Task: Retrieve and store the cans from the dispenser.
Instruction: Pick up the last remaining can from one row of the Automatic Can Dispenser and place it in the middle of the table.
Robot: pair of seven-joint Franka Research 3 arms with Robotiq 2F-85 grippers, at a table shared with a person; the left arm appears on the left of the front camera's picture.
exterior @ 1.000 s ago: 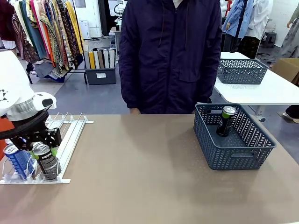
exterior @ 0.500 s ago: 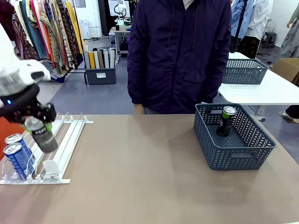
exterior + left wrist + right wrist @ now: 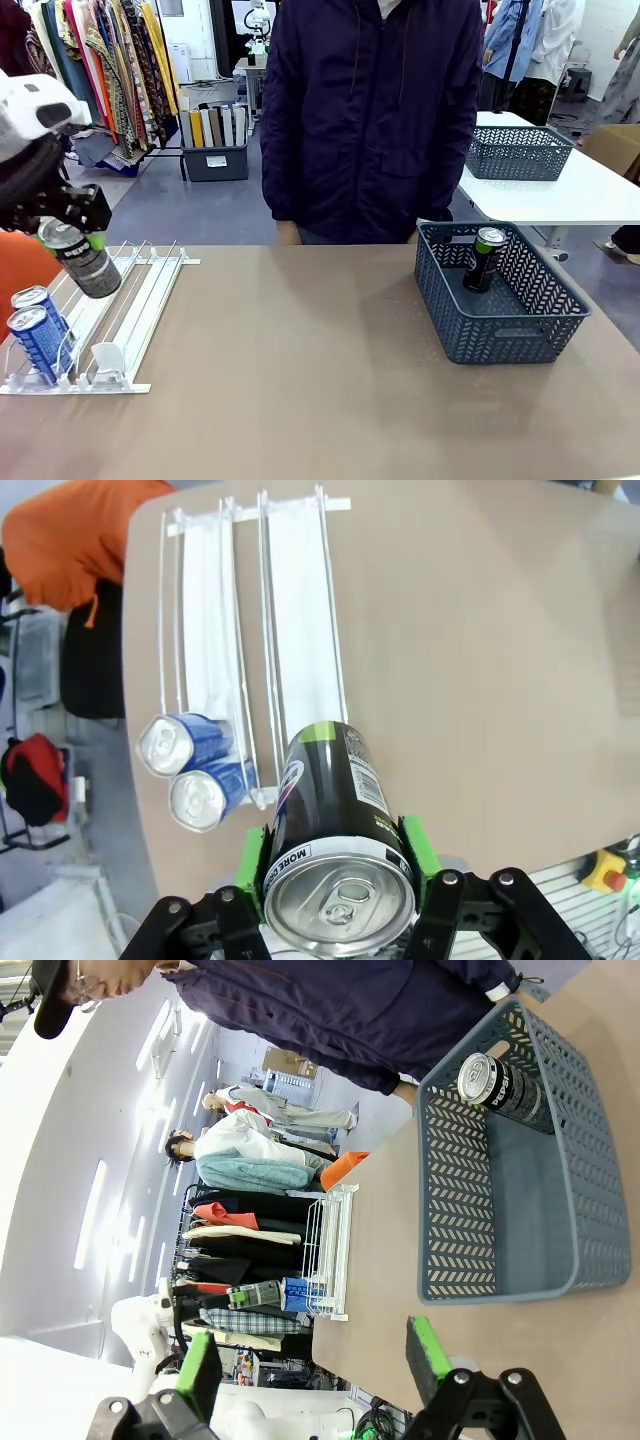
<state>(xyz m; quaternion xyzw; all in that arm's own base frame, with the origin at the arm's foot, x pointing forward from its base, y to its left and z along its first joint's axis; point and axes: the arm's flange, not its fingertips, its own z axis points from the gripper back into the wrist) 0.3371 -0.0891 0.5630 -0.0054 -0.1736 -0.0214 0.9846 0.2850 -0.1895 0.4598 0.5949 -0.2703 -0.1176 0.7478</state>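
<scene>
Left gripper [image 3: 62, 232] [image 3: 335, 865]: your green pads are clamped on the upper part of a black can [image 3: 88, 268] [image 3: 330, 790], which hangs tilted in the air above the dispenser [image 3: 140, 290] [image 3: 300, 600].
Right gripper [image 3: 312, 1365]: your pads stand wide apart with nothing between them, well apart from the basket [image 3: 500, 335] [image 3: 450, 1190].
Left edge: the dispenser lies flat at the table's left side, and its front lip is near the edge closest to you.
Open room: you have bare brown table [image 3: 300, 370] all the way between the dispenser and the basket.
Far edge: a person [image 3: 370, 110] in a dark jacket stands close against the middle of the far side.
Dispenser contents: two blue cans [image 3: 40, 335] [image 3: 195, 770] stand one behind the other at the front of the leftmost lane. A white pusher [image 3: 105, 358] sits at the front of a lane beside them.
Basket contents: one black can with a green rim [image 3: 484, 258] [image 3: 505, 1085] stands near the far wall of the blue-grey mesh basket on the table's right side.
</scene>
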